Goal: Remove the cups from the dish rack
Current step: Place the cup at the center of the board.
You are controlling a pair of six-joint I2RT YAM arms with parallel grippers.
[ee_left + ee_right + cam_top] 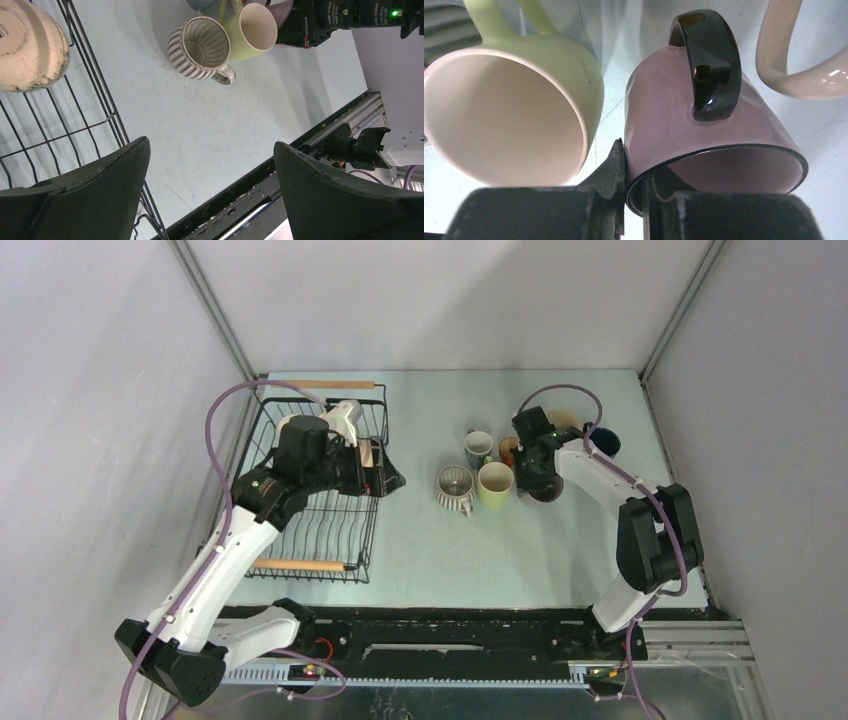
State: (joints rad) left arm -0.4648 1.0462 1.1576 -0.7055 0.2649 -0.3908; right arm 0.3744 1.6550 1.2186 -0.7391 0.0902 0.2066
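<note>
The black wire dish rack (372, 530) stands at the left, and a cream cup (30, 45) sits inside it. My left gripper (392, 480) hovers over the rack's right rim (100, 100), open (210, 150) with nothing between its fingers. On the table stand a ribbed cream cup (455, 487) (200, 47), a yellow-green cup (495, 483) (524, 100) and a grey-blue cup (479, 447). My right gripper (540, 480) is shut (634, 170) on the wall of a pinkish cup with a dark handle (704, 115), right beside the yellow-green one. Whether that cup rests on the table is unclear.
A dark blue cup (603, 440) and a tan cup (565, 420) stand behind my right arm. A beige handle (784, 60) shows close to the held cup. The rack has wooden rod handles far (335, 385) and near (300, 564). Grey walls enclose the table.
</note>
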